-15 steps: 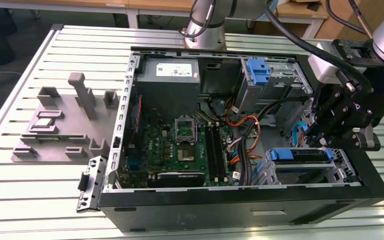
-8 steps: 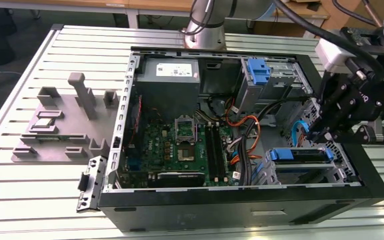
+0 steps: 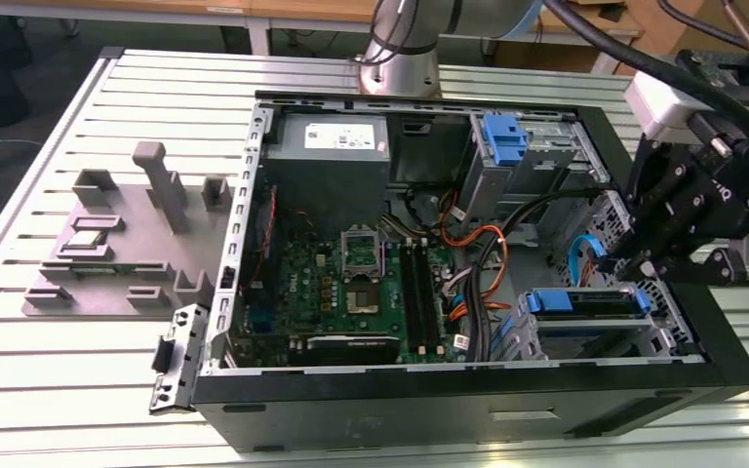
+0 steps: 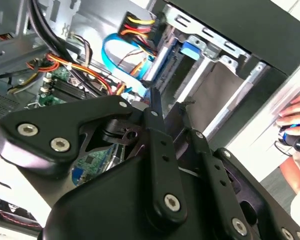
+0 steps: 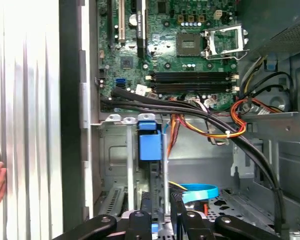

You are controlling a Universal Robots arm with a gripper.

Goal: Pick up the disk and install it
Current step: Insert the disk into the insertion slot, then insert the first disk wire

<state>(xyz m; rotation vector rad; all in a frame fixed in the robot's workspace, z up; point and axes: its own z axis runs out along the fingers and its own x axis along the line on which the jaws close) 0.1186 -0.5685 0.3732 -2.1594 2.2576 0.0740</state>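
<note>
Bright light glares off the ribbed metal table (image 3: 62,390).

Robotics lab: slotted aluminium bench (image 3: 75,409), open computer case (image 3: 479,392), grey fixture blocks (image 3: 114,255).

The exterior view looks down steeply from well above and well back from the pincer (image 3: 667,258), taking in the bench (image 3: 75,361) and the whole open computer case (image 3: 479,395). The first wrist view sits close behind the pincer (image 5: 160,220) and faces past it, over the drive cage (image 5: 115,150), to the motherboard (image 5: 180,50) beyond. The second wrist view rides nearer still, against the pincer (image 4: 167,107) linkage, facing along it into the case. All three share the motherboard and the blue cable (image 3: 580,255) just beyond the pincer; both wrist views catch a hand (image 4: 297,125) outside the case wall
</note>
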